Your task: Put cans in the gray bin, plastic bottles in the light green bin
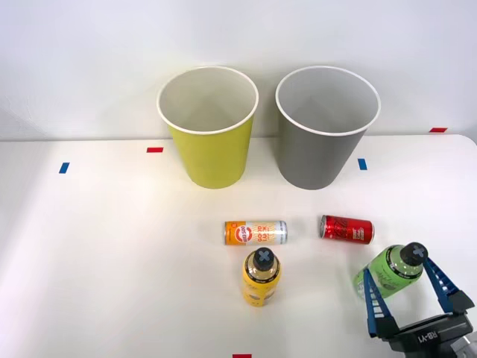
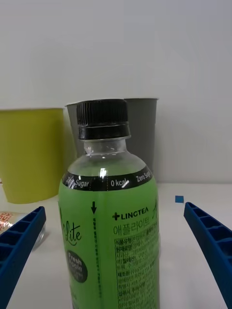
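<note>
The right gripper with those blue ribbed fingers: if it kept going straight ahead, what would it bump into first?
Probably the bright green plastic bottle, standing between the open right gripper fingers; the gray cup-shaped bin stands farther behind.

green bottle [image 2: 108, 227] base cut off by the wrist view's edge, gray bin [image 2: 140, 135] partly hidden behind its cap

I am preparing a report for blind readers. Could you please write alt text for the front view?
The open right gripper straddles an upright green bottle at the table's near right. A yellow bottle stands nearby; an orange can and red can lie before the light green bin and gray bin.
</note>
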Controlling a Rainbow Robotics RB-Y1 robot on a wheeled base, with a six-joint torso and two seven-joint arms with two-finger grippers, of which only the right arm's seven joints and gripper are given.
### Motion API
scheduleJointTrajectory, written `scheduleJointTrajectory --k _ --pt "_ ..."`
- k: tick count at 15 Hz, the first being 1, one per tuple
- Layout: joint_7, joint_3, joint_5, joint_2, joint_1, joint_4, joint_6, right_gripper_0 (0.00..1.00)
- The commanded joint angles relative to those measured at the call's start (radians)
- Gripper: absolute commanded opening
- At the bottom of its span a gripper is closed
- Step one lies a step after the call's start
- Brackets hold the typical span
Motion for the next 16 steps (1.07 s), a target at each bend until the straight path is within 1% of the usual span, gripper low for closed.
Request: scheduleJointTrajectory --k 1,6,9,16 --pt "0.024 0.001 0.002 -0.009 -0.006 0.0 0.0 0.99" --pt "0.035 0.005 0.004 -0.047 -0.008 0.0 0.02 0.99" --pt "0.041 0.01 0.004 -0.058 -0.008 -0.028 0.072 0.99" --pt "0.043 0.013 -0.003 -0.058 -0.032 -0.037 0.101 0.99"
